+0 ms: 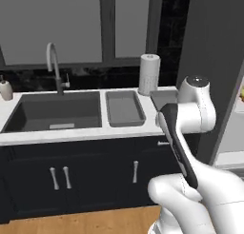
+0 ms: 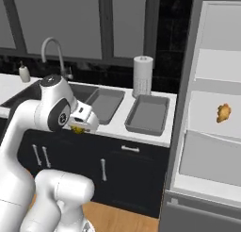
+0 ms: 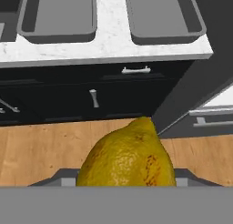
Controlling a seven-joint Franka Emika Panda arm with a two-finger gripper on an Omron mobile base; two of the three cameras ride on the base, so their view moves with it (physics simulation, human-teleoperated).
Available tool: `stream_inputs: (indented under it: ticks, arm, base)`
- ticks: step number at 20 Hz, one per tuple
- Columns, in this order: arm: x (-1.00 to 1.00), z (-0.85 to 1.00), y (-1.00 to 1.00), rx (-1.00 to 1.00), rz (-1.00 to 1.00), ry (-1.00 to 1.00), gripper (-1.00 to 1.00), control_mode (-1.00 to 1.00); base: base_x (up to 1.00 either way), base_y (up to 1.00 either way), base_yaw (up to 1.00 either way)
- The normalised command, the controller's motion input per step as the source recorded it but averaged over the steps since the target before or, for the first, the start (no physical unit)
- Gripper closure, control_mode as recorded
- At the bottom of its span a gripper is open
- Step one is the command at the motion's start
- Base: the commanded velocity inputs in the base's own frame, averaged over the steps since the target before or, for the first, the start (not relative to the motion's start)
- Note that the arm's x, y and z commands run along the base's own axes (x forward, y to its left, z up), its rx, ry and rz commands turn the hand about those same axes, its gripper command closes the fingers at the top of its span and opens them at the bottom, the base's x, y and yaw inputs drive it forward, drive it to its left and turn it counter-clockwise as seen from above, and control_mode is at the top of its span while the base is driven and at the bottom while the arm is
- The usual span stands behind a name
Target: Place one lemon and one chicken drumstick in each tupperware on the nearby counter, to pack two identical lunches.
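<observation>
A dull-yellow lemon [image 3: 127,159] sits between the fingers of my gripper [image 2: 79,127], which is shut on it. In the right base view the lemon [image 2: 76,130] peeks out under the hand, held in front of the counter [image 2: 117,127] edge, over the floor. Two grey tupperware trays [image 3: 57,13] [image 3: 164,16] lie side by side on the counter [image 3: 111,41], both empty. The left tupperware [image 1: 125,108] is in full view; my arm partly hides the right one [image 1: 162,97]. A chicken drumstick [image 2: 223,112] lies on a white fridge shelf at the right.
The dark sink [image 1: 52,112] with its faucet [image 1: 55,66] is left of the trays. Behind them stands a paper towel roll [image 2: 142,75], and a soap bottle [image 1: 5,89] sits far left. The open fridge [image 2: 212,146] flanks the right. Wooden floor [image 3: 41,150] lies below.
</observation>
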Motion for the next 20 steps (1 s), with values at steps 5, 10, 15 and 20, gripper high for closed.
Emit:
stream_inputs:
  ticks: [5, 10, 15, 20]
  arm:
    - [0.0, 0.0, 0.0, 0.0, 0.0, 0.0, 1.0, 1.0]
    - [0.0, 0.0, 0.0, 0.0, 0.0, 0.0, 1.0, 1.0]
    - [0.64, -0.41, 0.64, 0.0, -0.01, 0.0, 1.0, -1.0]
    - [0.97, -0.87, 0.78, 0.0, 0.0, 0.09, 1.0, -1.0]
  base:
    - [0.95, 0.01, -0.09]
    - [0.91, 0.05, -0.07]
    - [0.16, 0.11, -0.01]
    - [0.0, 0.0, 0.0]
